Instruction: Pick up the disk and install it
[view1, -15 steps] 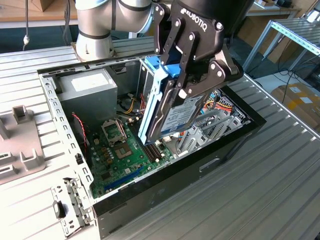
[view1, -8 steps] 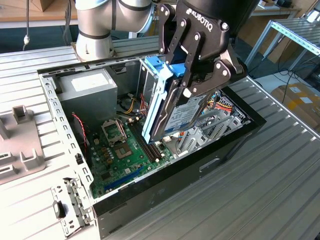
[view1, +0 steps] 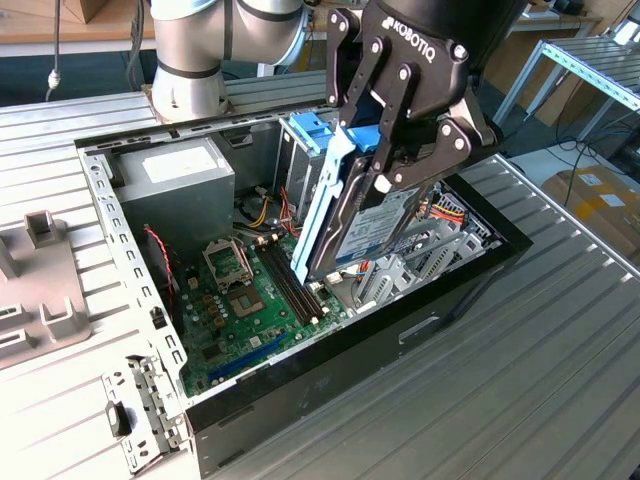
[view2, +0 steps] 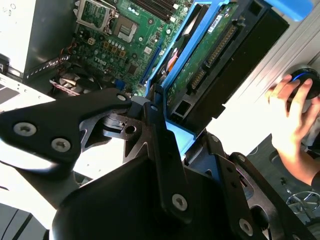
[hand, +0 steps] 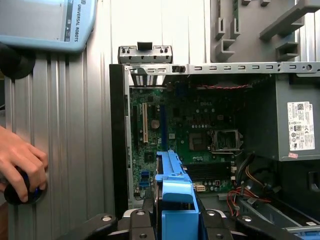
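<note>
End effector (view1: 392, 175) clamped on disk (view1: 372, 228), gripping it near upper end. Disk hangs below the fingers, long axis steep & tilted. Its lower end is still above open case (view1: 108, 215), well over board (view1: 245, 300), w/ cage (view1: 293, 165) just beside it on the exterior view's left. Not seated yet, I'd say. Disk: flat dark body, green circuit face, bright blue rails, blue tab at gripped end.

- Disk (view1: 362, 235): dark body, bright blue side rails, green circuit board on one face.
- Claw (view1: 415, 160): black, silver screws.
- Motherboard (view1: 240, 300): green, with black slots.
- Cables (view1: 265, 212): red and yellow.
- Computer case (view1: 330, 370): black outside, silver-grey inside.
- Surface (view1: 520, 380): grey, ribbed in parallel lines.
</note>
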